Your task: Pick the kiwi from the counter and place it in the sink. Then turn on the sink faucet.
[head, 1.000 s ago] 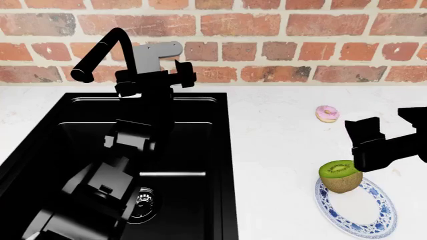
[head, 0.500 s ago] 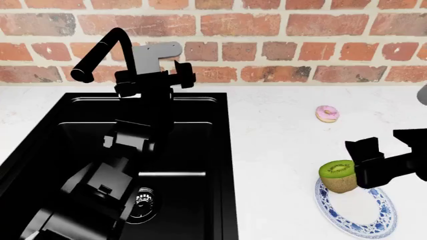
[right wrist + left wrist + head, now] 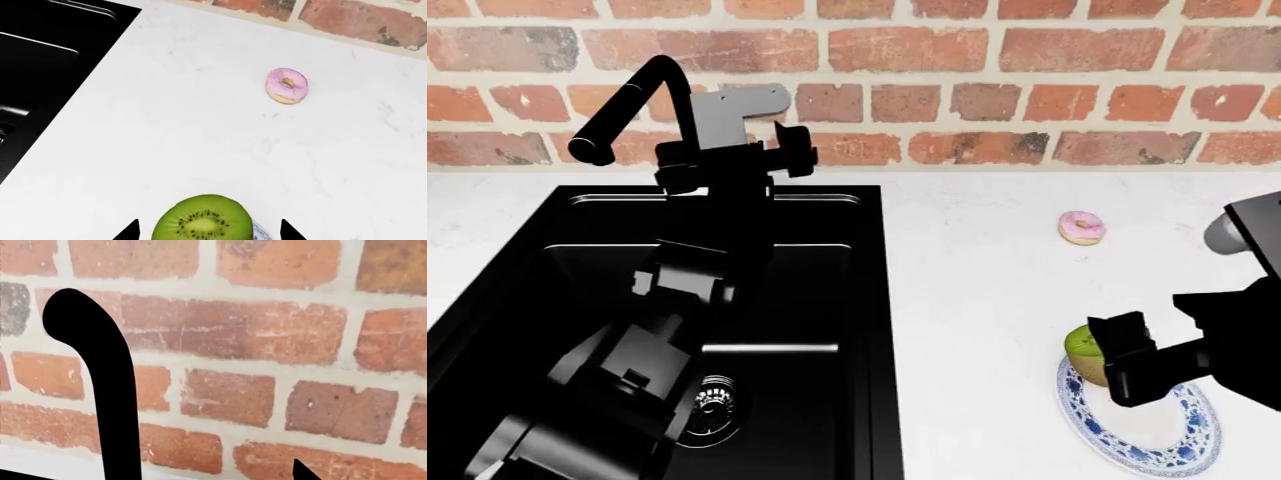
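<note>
On the left, the sink (image 3: 827, 300) takes up most of the head view, its drain (image 3: 711, 400) bare – no fruit in the basin yet. The left arm reaches across it, and the left gripper (image 3: 777, 150) hangs up near the faucet (image 3: 627, 100) at the back rim. Whether its jaws are parted or closed cannot be told: in the head view the hand is a dark mass, and the left wrist view shows only the faucet's curved spout against the brick wall (image 3: 267, 340).

Further right, on the counter (image 3: 988, 260), a pink donut (image 3: 1081, 227) lies well apart from everything else. Nearer the front edge, the kiwi (image 3: 202, 221) sits cut face up on the edge of a blue-and-white plate (image 3: 1168, 435). The right gripper (image 3: 1154, 345) is down over it, jaws released and spread either side of the fruit – not yet clamped.

So neither part looks done: the kiwi is still ungrasped, and no water shows at the faucet.
</note>
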